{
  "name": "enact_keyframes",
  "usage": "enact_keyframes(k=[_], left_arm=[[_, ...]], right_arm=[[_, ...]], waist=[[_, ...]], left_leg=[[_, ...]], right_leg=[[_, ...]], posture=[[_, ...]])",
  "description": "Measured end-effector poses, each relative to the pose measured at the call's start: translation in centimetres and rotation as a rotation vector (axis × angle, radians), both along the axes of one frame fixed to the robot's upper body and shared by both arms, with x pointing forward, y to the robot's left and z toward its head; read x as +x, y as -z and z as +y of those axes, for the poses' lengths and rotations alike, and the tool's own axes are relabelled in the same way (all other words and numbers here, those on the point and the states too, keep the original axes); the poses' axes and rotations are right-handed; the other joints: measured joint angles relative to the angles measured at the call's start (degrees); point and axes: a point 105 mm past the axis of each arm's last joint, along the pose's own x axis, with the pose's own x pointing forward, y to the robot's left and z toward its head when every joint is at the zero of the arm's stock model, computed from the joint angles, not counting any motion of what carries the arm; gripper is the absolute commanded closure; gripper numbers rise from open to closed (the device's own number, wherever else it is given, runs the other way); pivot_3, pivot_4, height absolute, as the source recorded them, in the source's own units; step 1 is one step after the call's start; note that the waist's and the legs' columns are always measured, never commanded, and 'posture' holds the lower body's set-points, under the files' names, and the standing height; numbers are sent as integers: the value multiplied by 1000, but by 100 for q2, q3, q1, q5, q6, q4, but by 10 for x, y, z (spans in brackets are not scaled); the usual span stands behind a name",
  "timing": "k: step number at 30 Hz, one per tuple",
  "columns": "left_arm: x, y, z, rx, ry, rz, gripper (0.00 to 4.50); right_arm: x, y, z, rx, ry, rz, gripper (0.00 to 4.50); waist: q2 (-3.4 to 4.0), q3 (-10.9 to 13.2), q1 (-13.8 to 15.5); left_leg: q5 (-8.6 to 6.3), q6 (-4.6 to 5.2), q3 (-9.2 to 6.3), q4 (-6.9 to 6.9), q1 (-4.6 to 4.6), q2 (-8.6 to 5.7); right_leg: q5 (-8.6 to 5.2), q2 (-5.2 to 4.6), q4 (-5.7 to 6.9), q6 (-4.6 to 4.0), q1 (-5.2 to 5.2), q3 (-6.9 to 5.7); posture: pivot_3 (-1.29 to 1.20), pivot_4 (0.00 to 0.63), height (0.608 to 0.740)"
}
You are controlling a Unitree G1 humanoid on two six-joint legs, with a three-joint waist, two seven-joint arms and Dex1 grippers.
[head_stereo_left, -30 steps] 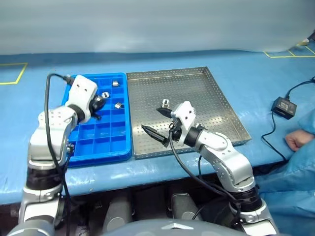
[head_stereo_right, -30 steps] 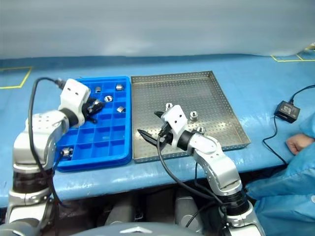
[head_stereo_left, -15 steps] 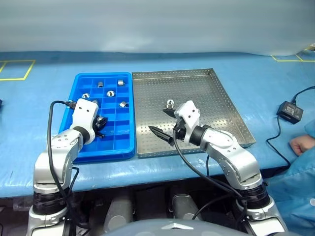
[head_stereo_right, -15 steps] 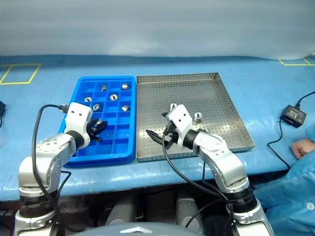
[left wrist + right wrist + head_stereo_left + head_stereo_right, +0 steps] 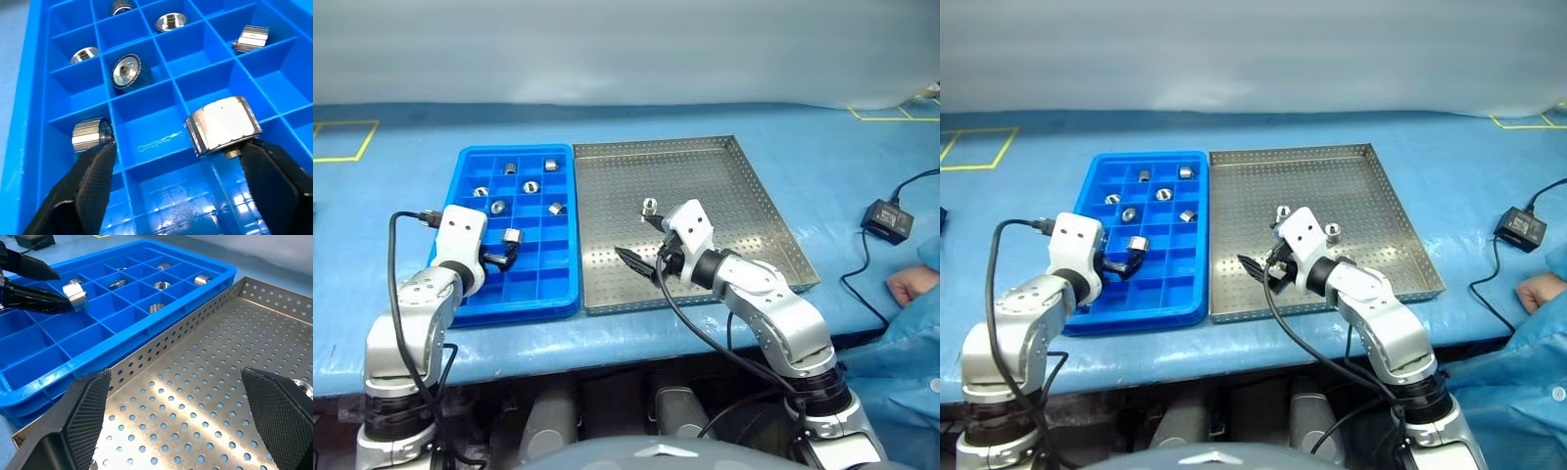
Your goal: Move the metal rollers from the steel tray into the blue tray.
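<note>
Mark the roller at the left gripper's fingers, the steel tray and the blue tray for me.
metal roller (image 5: 222, 125), left wrist view, its shiny side face.
steel tray (image 5: 705, 181), left eye view, bare perforated floor.
blue tray (image 5: 1097, 171), right eye view, far left rim.

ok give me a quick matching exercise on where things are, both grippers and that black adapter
Things:
1. left gripper
2. right gripper
3. black adapter

Places:
a. over the steel tray, fingers open
b. on the blue table cover, right of the steel tray
c. over the blue tray, fingers open, a metal roller at their tips

Pairs: 1-c, 2-a, 3-b
</note>
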Motion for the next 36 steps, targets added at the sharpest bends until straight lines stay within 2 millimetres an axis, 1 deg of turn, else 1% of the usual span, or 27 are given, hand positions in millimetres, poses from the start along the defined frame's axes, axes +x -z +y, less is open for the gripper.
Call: enact_keyframes(k=[16,21,24,27,33,36], left_arm=[[-1,1,-2,-40,-8,-6,22],[-2,-1,-8,-70,14,-16,22],[-2,-1,-10,-83,18,-20,22],[1,-6,-12,-92,26,-42,22],[-5,-5,-10,-170,45,-42,22],[-7,-13,-2,-205,32,-78,22]], right_arm=[[2,3,1,-18,10,1,0],[2,6,1,-32,10,11,0],[6,3,2,-37,11,2,0],[8,0,2,-44,13,-10,0],[7,5,-2,-63,21,3,0],[7,5,-3,-69,24,2,0]], waist=[[0,0,13],[0,0,27],[-1,0,27],[-1,0,42],[-1,0,37],[-1,0,35]], left_leg=[[1,1,2,-32,-1,-2],[1,1,2,-35,-1,-2],[1,1,2,-34,-1,-2],[2,1,1,-35,-1,-2],[2,1,3,-47,-5,-2],[2,0,1,-46,-5,0]], right_leg=[[12,1,-32,-20,2,-1],[12,2,-34,-19,3,-2],[12,3,-34,-18,3,-2],[11,3,-36,-17,3,-3],[13,3,-52,-20,3,-3],[13,6,-52,-20,3,-6]], posture=[[-20,150,740],[-22,150,740],[-20,150,740],[-31,150,740],[-32,150,740],[-28,150,740]])
